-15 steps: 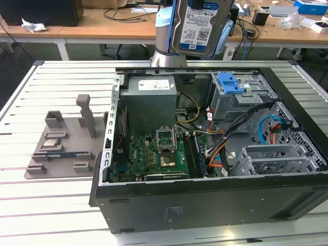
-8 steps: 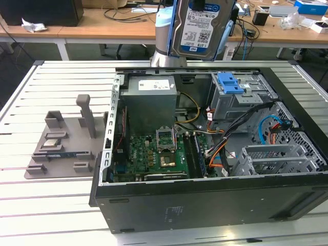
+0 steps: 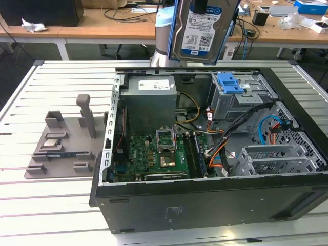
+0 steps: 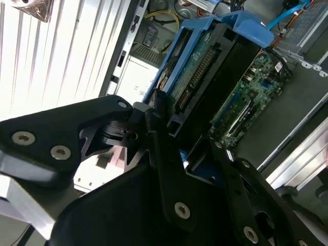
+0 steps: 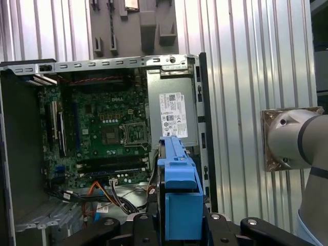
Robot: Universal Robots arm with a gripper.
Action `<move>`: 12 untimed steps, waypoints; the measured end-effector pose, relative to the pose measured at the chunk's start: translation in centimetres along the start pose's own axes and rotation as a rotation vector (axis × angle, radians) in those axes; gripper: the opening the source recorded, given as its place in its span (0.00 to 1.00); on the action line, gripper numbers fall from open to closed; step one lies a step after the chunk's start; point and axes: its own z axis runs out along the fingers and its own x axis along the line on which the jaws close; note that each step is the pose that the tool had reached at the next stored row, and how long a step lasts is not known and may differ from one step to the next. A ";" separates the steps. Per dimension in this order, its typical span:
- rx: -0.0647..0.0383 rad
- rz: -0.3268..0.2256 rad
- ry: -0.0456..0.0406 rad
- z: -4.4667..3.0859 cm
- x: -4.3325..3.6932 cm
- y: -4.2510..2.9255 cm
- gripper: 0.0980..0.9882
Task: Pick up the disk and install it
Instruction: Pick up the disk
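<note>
One slatted metal table [image 3: 56,205] carries one open computer case [image 3: 205,207], which lies below the jaws. One grey parts stand [image 3: 61,148] sits outside the case, well off to the side of the jaws. Inside the case, beneath the jaws, are one grey power-supply box [image 3: 151,100] and one green motherboard [image 3: 148,154]. The single gripper [image 4: 184,125] has its jaws clamped on the one disk [image 3: 202,31], held between them above the case. One blue latch piece [image 3: 229,83] sits lower, on the drive cage.

The exterior camera is looking down from fairly near, across the slatted table [image 3: 51,200] into the open computer case [image 3: 179,210]. Both wrist cameras are riding close behind the disk [image 5: 179,205], looking down into that case; all three are sharing the motherboard [image 3: 148,154].
</note>
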 end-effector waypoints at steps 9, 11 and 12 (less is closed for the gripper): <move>0.001 0.000 0.0086 -0.07 1.25 -0.10 0.30; 0.001 0.000 0.0117 -0.09 1.66 -0.14 0.30; 0.001 0.000 0.0128 -0.10 1.81 -0.15 0.30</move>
